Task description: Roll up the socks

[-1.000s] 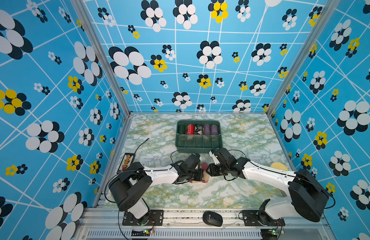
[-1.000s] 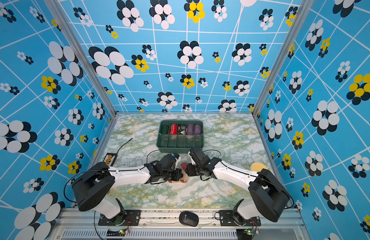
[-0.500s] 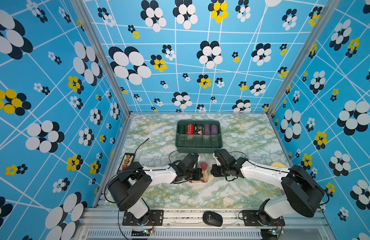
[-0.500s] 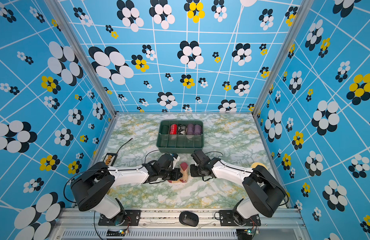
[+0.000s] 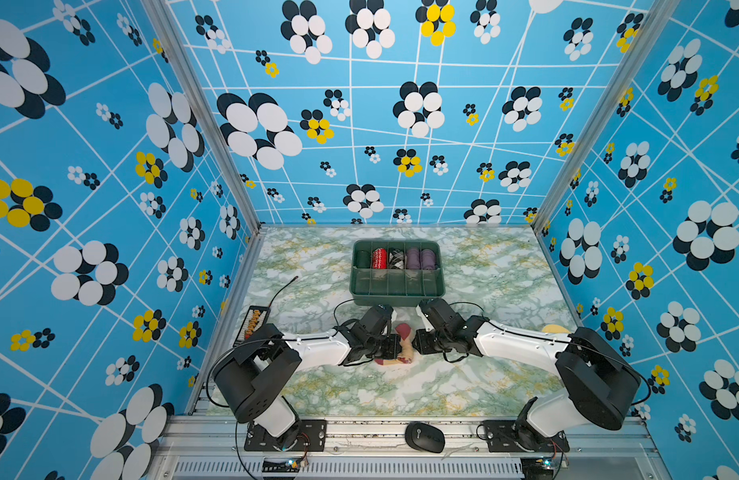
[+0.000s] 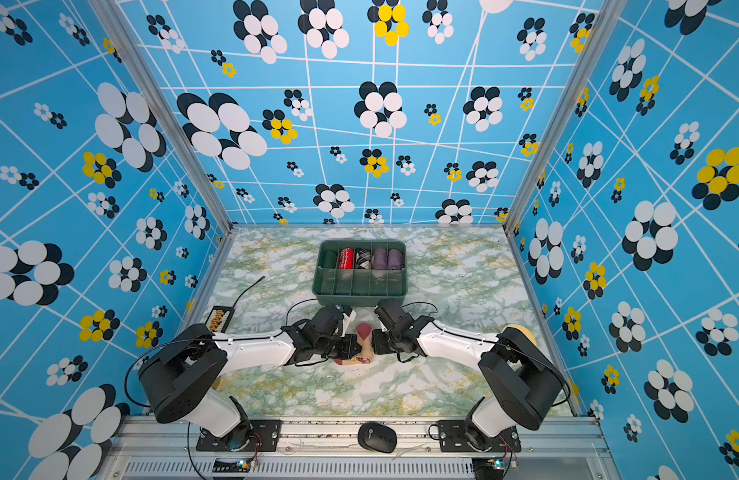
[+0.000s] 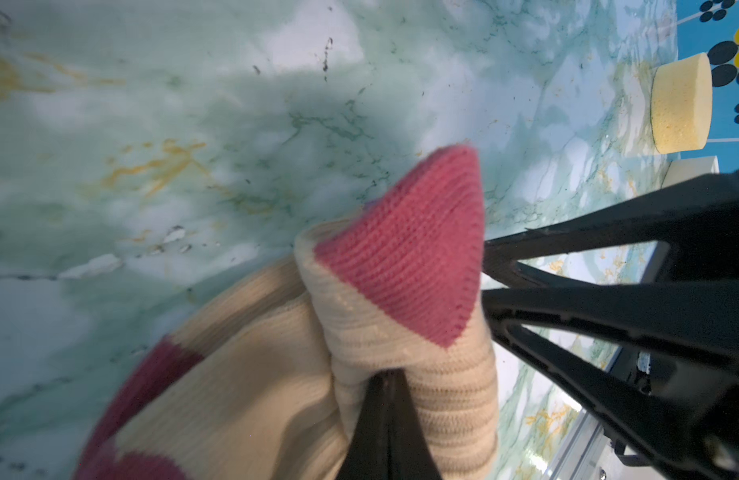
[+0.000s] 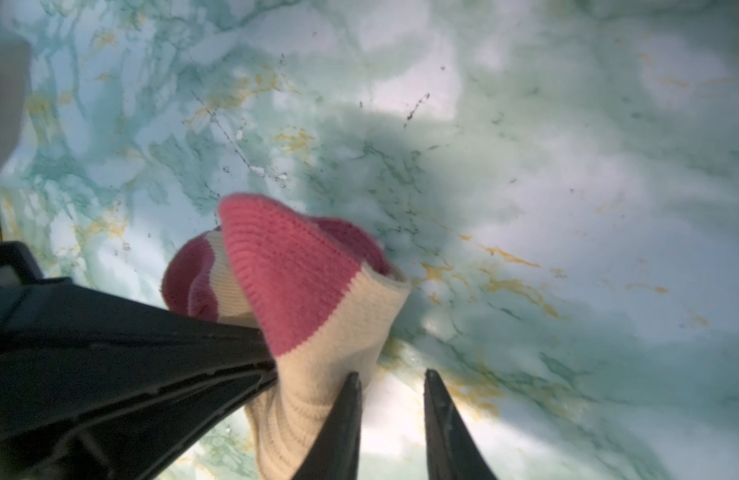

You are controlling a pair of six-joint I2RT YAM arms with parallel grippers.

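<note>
The left jaws are clamped tight on a fold of tan rib low on the socks point(image 7: 359, 345), and from where I stand that pinch looks like all that holds the bundle together. The right jaws stand a little apart with only bare surface point(image 8: 567, 208) showing between them; one of their fingers point(image 8: 347, 415) brushes the sock's edge, so nothing is caught on that side. If they close where they are, I think they meet on air, or nip a single outer layer and drag it off the roll instead of tightening it. The maroon toe point(image 7: 413, 257) sticks up loose above the tan body, and a second maroon patch trails down towards the surface, so the roll seems slack and only partly made; any easing of the left pinch could let it spring open. The two sets of jaws are nearly tip to tip over the bundle, which sits in the middle of the surface, towards the near side, and a misjudged push from either arm could knock them together or shove the socks sideways out of the grip. Just beyond, on the far side, the green divided bin point(image 5: 394, 293) stands close, so a lift that swings far might clip its near wall.
</note>
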